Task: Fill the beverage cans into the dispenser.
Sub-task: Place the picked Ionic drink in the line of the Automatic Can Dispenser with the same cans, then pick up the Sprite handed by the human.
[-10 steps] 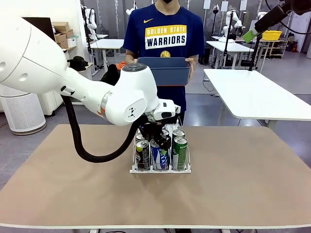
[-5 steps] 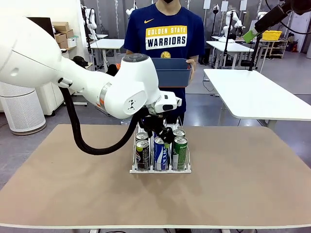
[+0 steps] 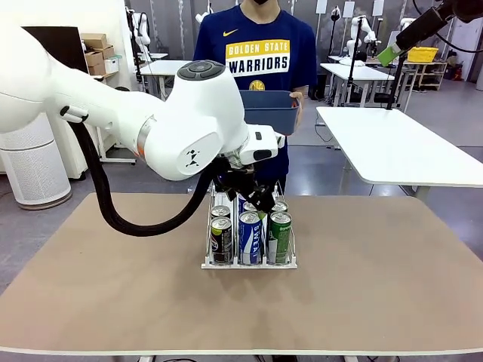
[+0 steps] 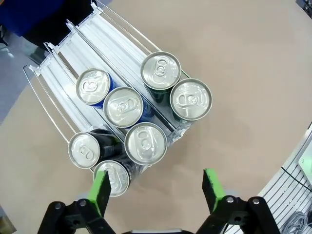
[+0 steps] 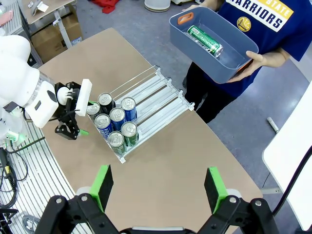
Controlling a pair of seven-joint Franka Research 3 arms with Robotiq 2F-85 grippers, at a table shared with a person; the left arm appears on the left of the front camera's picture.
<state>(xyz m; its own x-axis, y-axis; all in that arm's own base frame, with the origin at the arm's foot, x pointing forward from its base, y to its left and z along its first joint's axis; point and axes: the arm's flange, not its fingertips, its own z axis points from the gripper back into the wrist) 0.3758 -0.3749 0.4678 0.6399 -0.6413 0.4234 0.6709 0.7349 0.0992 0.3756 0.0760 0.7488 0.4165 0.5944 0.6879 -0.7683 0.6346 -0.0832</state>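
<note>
The dispenser (image 3: pixel 249 264) stands mid-table with several beverage cans in its three lanes: a black can (image 3: pixel 221 240) at the front left, a blue one (image 3: pixel 250 237) in the middle, a green one (image 3: pixel 279 237) on the right. My left gripper (image 3: pixel 259 200) hangs open just above the cans behind them, holding nothing. From the left wrist, its open fingers (image 4: pixel 100 192) frame the silver can tops (image 4: pixel 146 142) and the white lanes (image 4: pixel 97 39). My right gripper (image 5: pixel 158 187) is open and empty, high above the table (image 5: pixel 185 146), and is seen raised at the upper right (image 3: pixel 391 53).
A person at the far side holds a blue-grey tub (image 3: pixel 268 109) with both hands; a green can (image 5: pixel 204 41) lies in it. The far half of the dispenser's lanes (image 5: pixel 156 95) holds no cans. A white table (image 3: pixel 400 143) stands beyond at the right.
My left gripper has opened, let go of a blue can in the middle lane and risen above the cans. The right arm has not moved.
</note>
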